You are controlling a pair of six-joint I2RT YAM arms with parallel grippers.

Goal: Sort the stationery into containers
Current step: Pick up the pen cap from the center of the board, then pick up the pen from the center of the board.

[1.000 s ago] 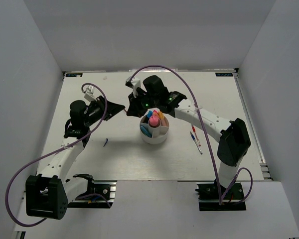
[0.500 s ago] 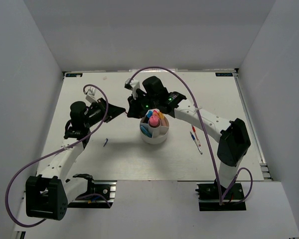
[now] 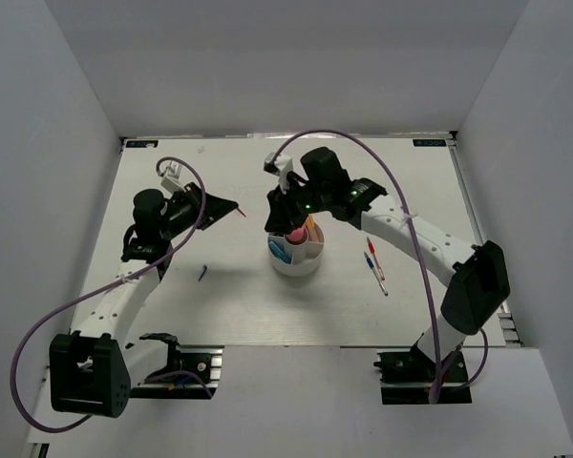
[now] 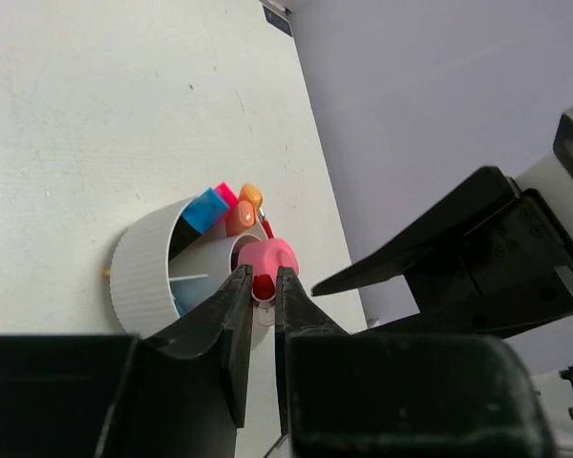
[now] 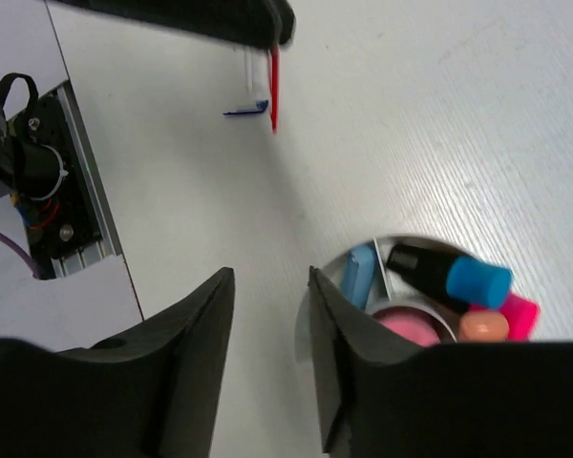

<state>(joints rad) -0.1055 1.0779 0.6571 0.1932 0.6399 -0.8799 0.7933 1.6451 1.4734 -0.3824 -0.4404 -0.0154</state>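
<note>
Top view: noted left fingers (image 3: 231, 208) clamped on red pen (image 3: 241, 214), left of white cup (image 3: 296, 263), apart from it. Cup at middle of surface (image 3: 267, 310), well away from all edges. Right fingers (image 3: 287, 223) just over cup.
Left wrist: found pink highlighter (image 4: 267, 256), orange highlighter (image 4: 241, 218) and blue-capped highlighter (image 4: 208, 208) upright in cup.
Right wrist: found fingers parted, holding nothing.

Left arm (image 3: 124, 291), left of the white cup (image 3: 295, 256): white link shells, black joint housings. Right arm (image 3: 401, 229), right of the cup: same finish. One purple cable (image 3: 38, 334) loops along each arm. Left gripper (image 4: 263, 271) and right gripper (image 5: 270, 275): matte black tapered fingers. Green indicator lights (image 3: 307, 202) sit just above the cup.
</note>
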